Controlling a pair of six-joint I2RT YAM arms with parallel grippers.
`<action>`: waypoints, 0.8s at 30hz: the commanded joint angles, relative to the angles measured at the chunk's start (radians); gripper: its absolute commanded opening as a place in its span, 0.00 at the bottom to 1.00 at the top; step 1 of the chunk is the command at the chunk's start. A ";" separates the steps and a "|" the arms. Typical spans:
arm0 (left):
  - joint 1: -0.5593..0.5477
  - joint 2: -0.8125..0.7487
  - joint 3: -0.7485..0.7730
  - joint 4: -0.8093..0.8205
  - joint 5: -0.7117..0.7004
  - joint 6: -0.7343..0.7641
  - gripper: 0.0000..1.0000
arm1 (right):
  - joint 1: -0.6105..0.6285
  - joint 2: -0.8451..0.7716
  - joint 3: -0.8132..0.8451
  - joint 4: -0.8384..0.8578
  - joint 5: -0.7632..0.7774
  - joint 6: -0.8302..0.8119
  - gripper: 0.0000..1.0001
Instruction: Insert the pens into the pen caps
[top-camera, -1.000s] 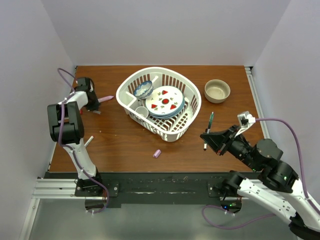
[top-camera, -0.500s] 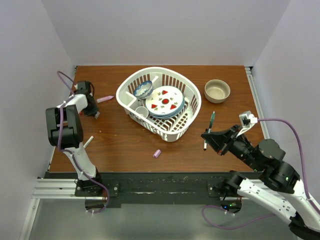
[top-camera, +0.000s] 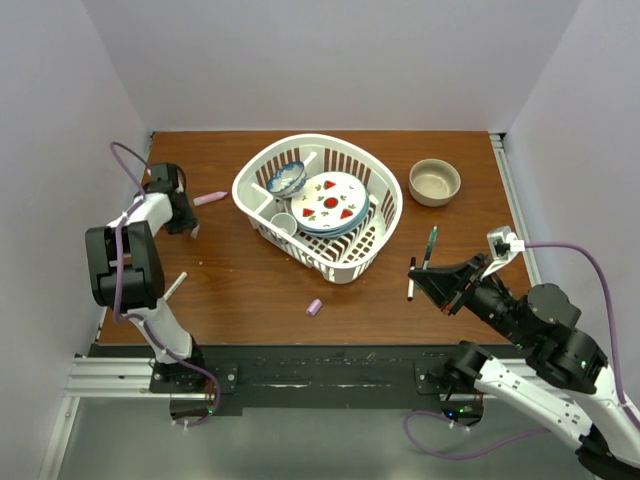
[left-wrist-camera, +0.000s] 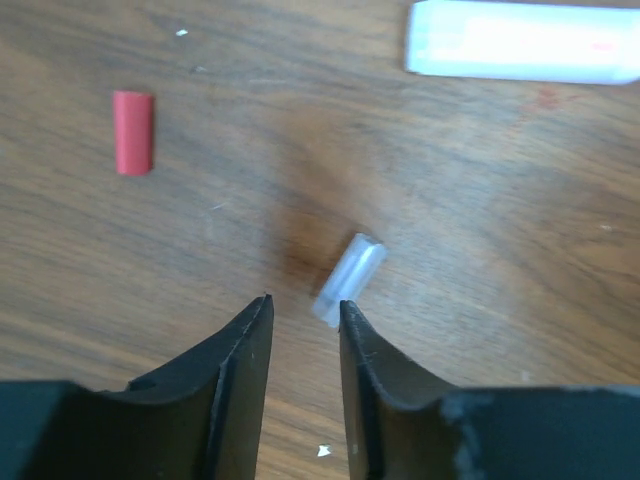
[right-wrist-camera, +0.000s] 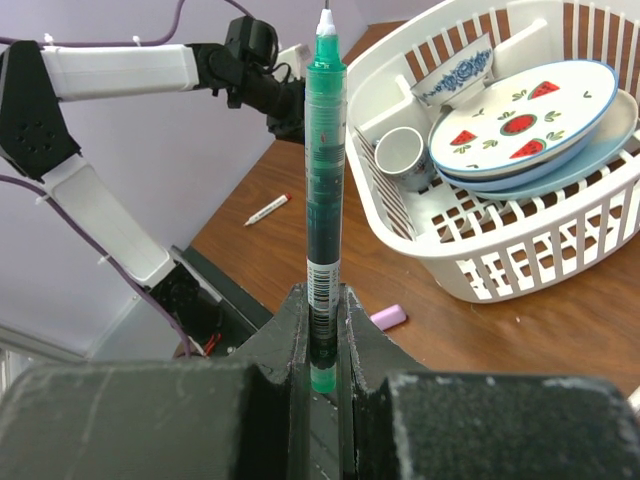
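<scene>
Left wrist view shows you the left gripper (left-wrist-camera: 303, 305) with its jaws slightly apart and nothing between them. A clear stub (left-wrist-camera: 350, 279) lies on the table (left-wrist-camera: 480, 230) just ahead of one fingertip, with a red cap (left-wrist-camera: 132, 131) farther off. Your right gripper (right-wrist-camera: 322, 305) pinches a green pen (right-wrist-camera: 324, 150) upright beside the white basket (right-wrist-camera: 520, 262). A lilac cap (right-wrist-camera: 388, 317) lies on the wood near it.

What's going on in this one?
Two arms are working on capping pens. The right gripper is shut on a green pen, tip bare, to the right of the white basket. The left gripper sits low over the table at its far left, jaws slightly apart with nothing between them. A small clear cap lies just ahead of its tips, a red cap farther off. A lilac cap lies loose near the front edge.
</scene>
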 joint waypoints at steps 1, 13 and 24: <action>0.003 -0.030 0.010 0.042 0.080 0.054 0.39 | -0.001 0.001 0.035 -0.002 0.024 -0.018 0.00; -0.028 0.076 0.061 0.004 0.061 0.087 0.40 | -0.001 0.010 0.019 0.009 0.006 -0.018 0.00; -0.029 0.157 0.106 -0.025 0.031 0.094 0.34 | -0.001 -0.010 0.038 -0.027 0.041 -0.036 0.00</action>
